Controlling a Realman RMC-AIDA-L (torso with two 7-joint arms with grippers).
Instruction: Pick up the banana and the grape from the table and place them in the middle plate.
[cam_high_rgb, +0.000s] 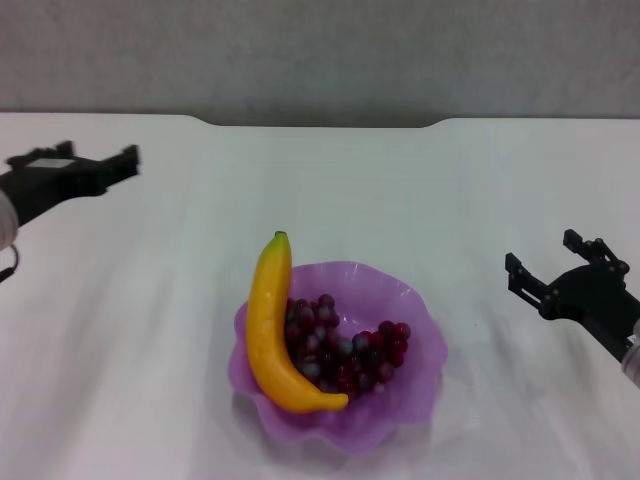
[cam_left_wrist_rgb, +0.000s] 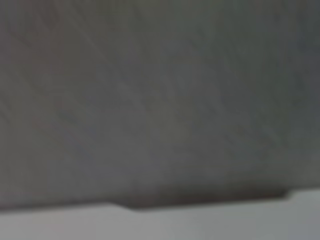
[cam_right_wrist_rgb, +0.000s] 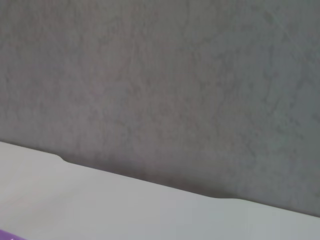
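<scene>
From the head camera I see my left gripper (cam_high_rgb: 128, 160) hovering over the far left of the table (cam_high_rgb: 420, 190), well apart from the fruit; it is open. In the middle sits the plate (cam_high_rgb: 410, 395). The banana (cam_high_rgb: 272, 325) lies along its left side, stem poking past the far rim, touching the grape (cam_high_rgb: 345, 350) bunch heaped just to its right. On the right, my right gripper (cam_high_rgb: 545, 262) hangs over the table with its fingers (cam_high_rgb: 522, 272) spread, holding nothing. The right wrist camera catches only the table edge, a grey wall (cam_right_wrist_rgb: 165, 80) and a sliver of purple rim.
</scene>
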